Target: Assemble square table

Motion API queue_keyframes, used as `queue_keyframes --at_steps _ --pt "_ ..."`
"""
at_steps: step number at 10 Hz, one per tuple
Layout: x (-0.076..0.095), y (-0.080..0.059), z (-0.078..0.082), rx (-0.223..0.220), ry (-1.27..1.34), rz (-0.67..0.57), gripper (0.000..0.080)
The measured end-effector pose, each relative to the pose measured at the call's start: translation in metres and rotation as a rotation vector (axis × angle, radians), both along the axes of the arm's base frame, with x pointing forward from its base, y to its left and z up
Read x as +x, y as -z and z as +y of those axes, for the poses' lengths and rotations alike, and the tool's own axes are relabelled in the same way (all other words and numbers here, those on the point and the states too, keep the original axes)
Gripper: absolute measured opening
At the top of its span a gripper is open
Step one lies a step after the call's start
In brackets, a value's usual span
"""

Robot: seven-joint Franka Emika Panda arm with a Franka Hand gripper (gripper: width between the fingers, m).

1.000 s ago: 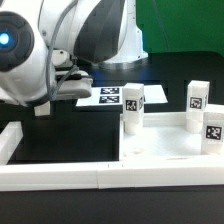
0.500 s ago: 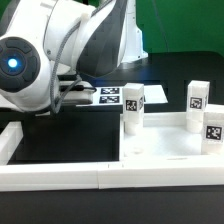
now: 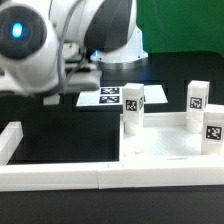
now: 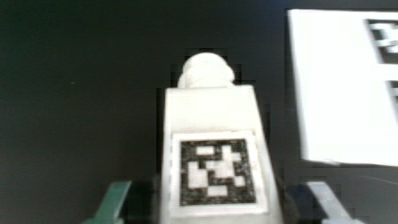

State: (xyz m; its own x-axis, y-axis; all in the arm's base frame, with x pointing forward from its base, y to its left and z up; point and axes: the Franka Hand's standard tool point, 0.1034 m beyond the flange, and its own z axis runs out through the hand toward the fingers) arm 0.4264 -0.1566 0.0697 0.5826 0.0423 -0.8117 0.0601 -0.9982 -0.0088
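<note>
Desk [image 3: 60, 135]: black top, carrying everything I am seeing but the leg in my claw.
My arm [image 3: 60, 45]: filling the upper part of the exterior view's left, my wrist hanging low over the desk there.
Low white wall [image 3: 100, 178]: running along the near edge of the desk, with a short return on the exterior view's left.
Square table slab [image 3: 170, 150]: lying flat against that wall on the exterior view's right, well apart from my claw.
Marker board [image 3: 108, 97]: lying flat on the desk behind the slab; in the wrist view its corner [image 4: 347, 85] is showing beside the leg I am holding.
Standing legs: three are standing upright on the slab, two at the back [image 3: 197, 100], one at the near corner by the exterior view's right edge [image 3: 213, 130].
Fourth leg [image 4: 217, 135]: held just off the desk, tag face up, rounded peg end pointing away from my wrist, sitting between my two fingers.
My claw [image 4: 217, 197]: fingers [image 4: 118, 198] are closed on the leg's tagged end, one on each side.
</note>
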Motion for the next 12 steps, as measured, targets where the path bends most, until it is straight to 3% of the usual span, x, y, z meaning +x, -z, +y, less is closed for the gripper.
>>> queue_keyframes --at_steps 1,2,3,5,6,7,8,9,12 --pt "0.021 -0.011 -0.006 -0.003 -0.002 -0.035 0.0282" --pt "0.031 0.001 -0.012 -0.014 -0.030 -0.148 0.0282" --pt "0.025 0.002 -0.011 -0.007 -0.035 -0.206 0.0282" --pt "0.032 0.001 -0.015 -0.012 -0.053 -0.353 0.0282" --pt "0.032 -0.003 -0.008 0.003 -0.025 -0.379 0.0282" --pt "0.062 -0.028 0.011 0.051 0.047 -0.451 0.0284" --pt "0.094 -0.045 0.014 0.079 0.062 -0.597 0.0284" --pt "0.094 -0.043 0.006 0.092 0.055 -0.694 0.0284" --pt "0.094 -0.041 -0.003 0.056 0.033 -0.861 0.0284"
